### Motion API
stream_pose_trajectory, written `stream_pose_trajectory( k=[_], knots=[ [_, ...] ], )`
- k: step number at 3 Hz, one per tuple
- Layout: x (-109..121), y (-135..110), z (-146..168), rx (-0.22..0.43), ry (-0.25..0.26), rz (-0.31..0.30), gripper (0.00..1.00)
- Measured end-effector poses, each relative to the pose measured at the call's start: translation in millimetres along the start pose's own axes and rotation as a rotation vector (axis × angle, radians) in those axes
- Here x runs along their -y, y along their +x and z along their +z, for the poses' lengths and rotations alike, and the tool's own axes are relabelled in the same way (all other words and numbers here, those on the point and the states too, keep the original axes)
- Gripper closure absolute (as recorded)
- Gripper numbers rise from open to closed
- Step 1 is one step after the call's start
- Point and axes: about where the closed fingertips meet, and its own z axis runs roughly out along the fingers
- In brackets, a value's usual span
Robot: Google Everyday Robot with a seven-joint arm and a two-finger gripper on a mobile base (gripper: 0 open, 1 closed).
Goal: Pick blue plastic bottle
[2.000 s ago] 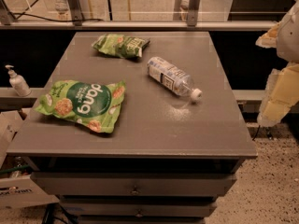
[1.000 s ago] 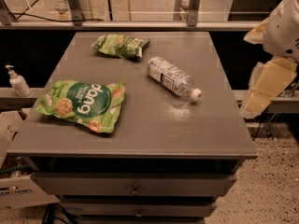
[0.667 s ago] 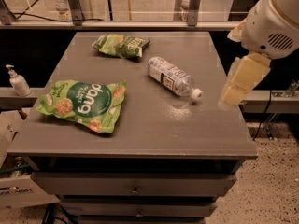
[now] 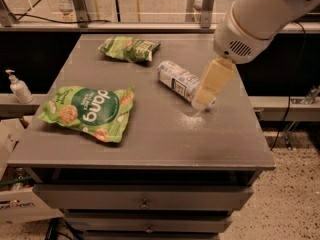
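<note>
The blue plastic bottle (image 4: 177, 79) lies on its side, right of centre on the worktop (image 4: 150, 139). Its long axis runs from far-left to near-right, with the cap end toward the arm. The gripper (image 4: 204, 100) hangs over that cap end and hides it (open or closed, I cannot tell). A second ago it was beyond the worktop's right edge; the bottle has not shifted.

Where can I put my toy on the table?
The widest bare patch of the table is the front right, between the large green bag, the blue plastic bottle and the near edge. Also right of the small green bag. It is crowded mid-table, where the gripper hangs over the bottle's cap end.
</note>
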Motion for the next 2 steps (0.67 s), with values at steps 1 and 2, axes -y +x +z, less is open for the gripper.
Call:
stream_pose_trajectory(
  k=[1,2],
  knots=[
    [14,-13,36,-0.009,0.022,0.015,0.0],
    [25,-22,68,-0.02,0.027,0.026,0.0]
  ],
)
